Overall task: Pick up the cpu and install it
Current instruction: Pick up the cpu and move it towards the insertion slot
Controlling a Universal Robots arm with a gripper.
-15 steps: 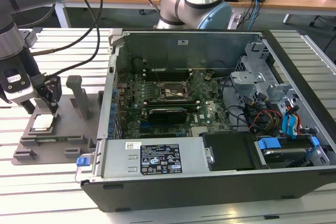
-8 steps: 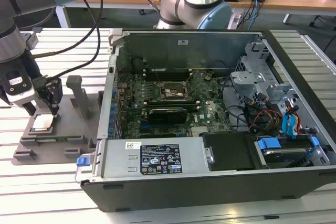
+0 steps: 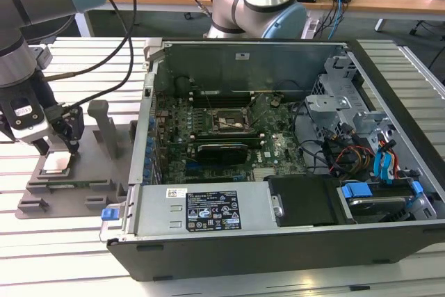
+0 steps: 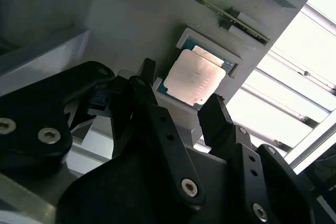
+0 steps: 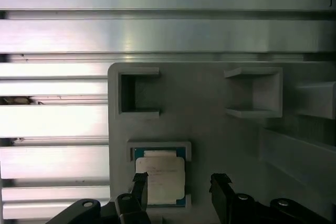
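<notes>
The cpu (image 3: 57,165) lies flat in its recess on the grey tray (image 3: 69,193) at the exterior view's left, silver top up. In both wrist views it sits in a square pocket, cpu (image 4: 197,77) (image 5: 164,174). My gripper (image 3: 59,145) hangs just above it, open, with nothing between its black fingers. In the first wrist view my gripper (image 5: 180,179) has one fingertip (image 5: 140,181) over the chip's edge and the other fingertip (image 5: 220,181) off to the side of it. In the second wrist view my gripper (image 4: 181,92) straddles the chip's near corner.
An open computer case (image 3: 278,234) fills the exterior view's middle and right, with the motherboard socket (image 3: 229,124) inside. Upright posts (image 3: 104,126) stand on the tray beside my gripper. A second arm's base (image 3: 261,5) stands behind the case. Ribbed aluminium table (image 5: 157,35) lies around the tray.
</notes>
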